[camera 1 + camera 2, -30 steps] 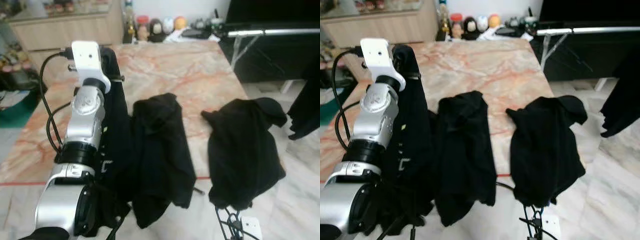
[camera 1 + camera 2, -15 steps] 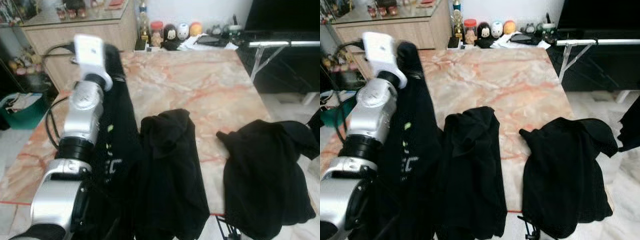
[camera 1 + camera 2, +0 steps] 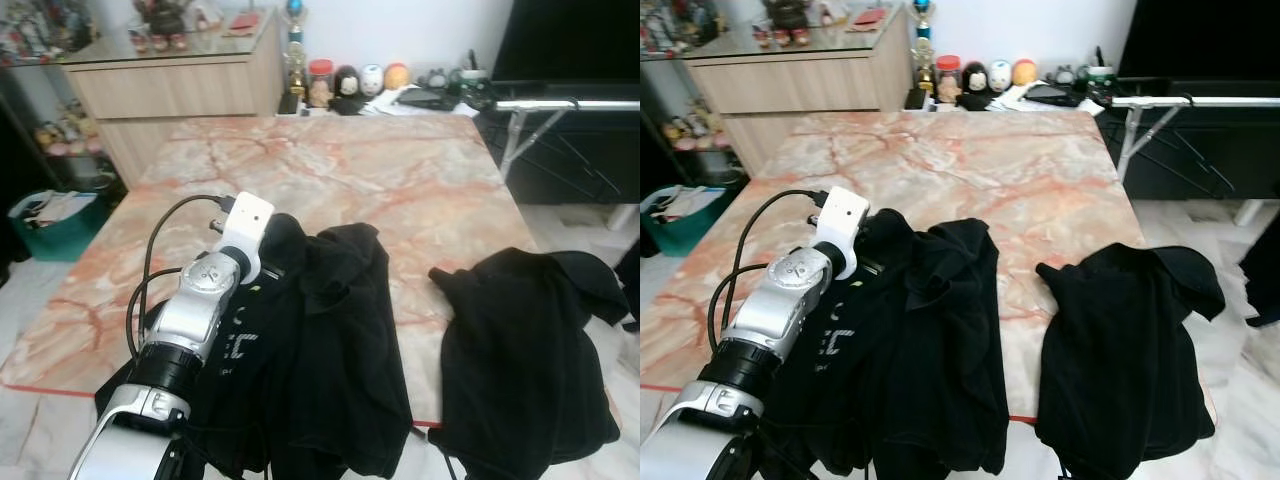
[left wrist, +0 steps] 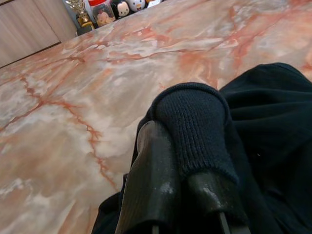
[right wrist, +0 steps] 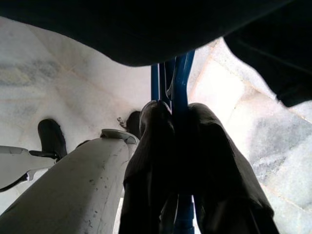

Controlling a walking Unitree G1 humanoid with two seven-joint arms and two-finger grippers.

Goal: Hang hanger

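Observation:
My left gripper (image 4: pixel 178 141) is shut on the ribbed edge of a black garment (image 4: pixel 192 124), low over the marble table (image 3: pixel 380 170). In the eye views the left arm (image 3: pixel 200 310) lies across that printed black garment (image 3: pixel 250 350), whose cloth hides the fingers. A second black garment (image 3: pixel 345 300) lies against it. A third (image 3: pixel 520 350) hangs over the table's near right edge. My right gripper (image 5: pixel 179 109) is shut on a blue hanger (image 5: pixel 178 78), held low under dark cloth above the pale floor.
A silver clothes rail (image 3: pixel 565 103) stands at the back right before a black screen. Jars and small figures (image 3: pixel 345 80) line the table's far edge. A wooden cabinet (image 3: pixel 170 85) and a green bin (image 3: pixel 50 215) are to the left.
My left arm has come down from an upright pose to the table, bringing the black garment with it. The camera has shifted, so the table now sits fuller in view.

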